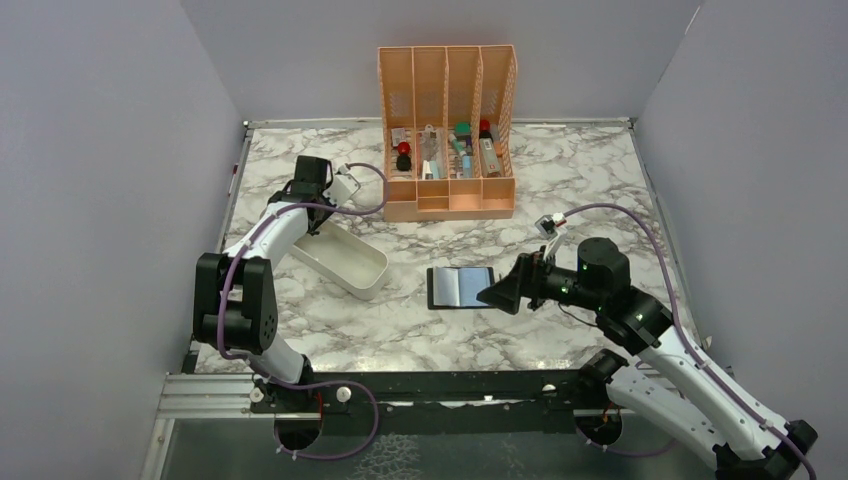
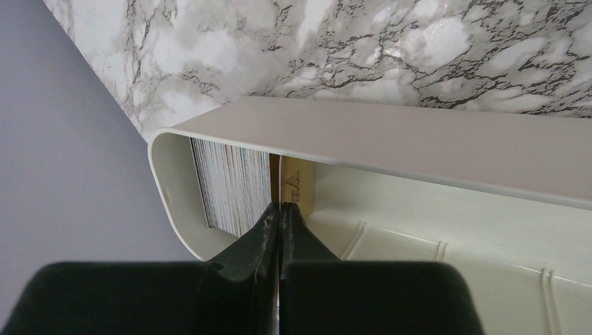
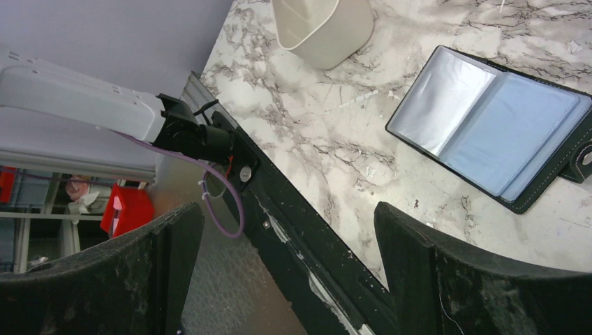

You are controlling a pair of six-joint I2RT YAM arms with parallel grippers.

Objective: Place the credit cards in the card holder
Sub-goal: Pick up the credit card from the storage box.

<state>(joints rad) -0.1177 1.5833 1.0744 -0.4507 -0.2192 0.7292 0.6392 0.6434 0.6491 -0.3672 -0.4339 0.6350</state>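
0 cards loaded: the card holder (image 3: 499,129) lies open, pockets looking bare, right of the white tray (image 2: 419,146). At the tray's end the left gripper (image 2: 280,209) pinches 1 gold card (image 2: 297,183) beside the stacked credit cards (image 2: 230,181); the right gripper (image 3: 286,230) gapes wide, right of the tray.

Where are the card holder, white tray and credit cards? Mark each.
card holder (image 1: 457,287), top external view, open inner pockets.
white tray (image 2: 419,148), left wrist view, its long wall.
credit cards (image 2: 230,185), left wrist view, stacked edges.
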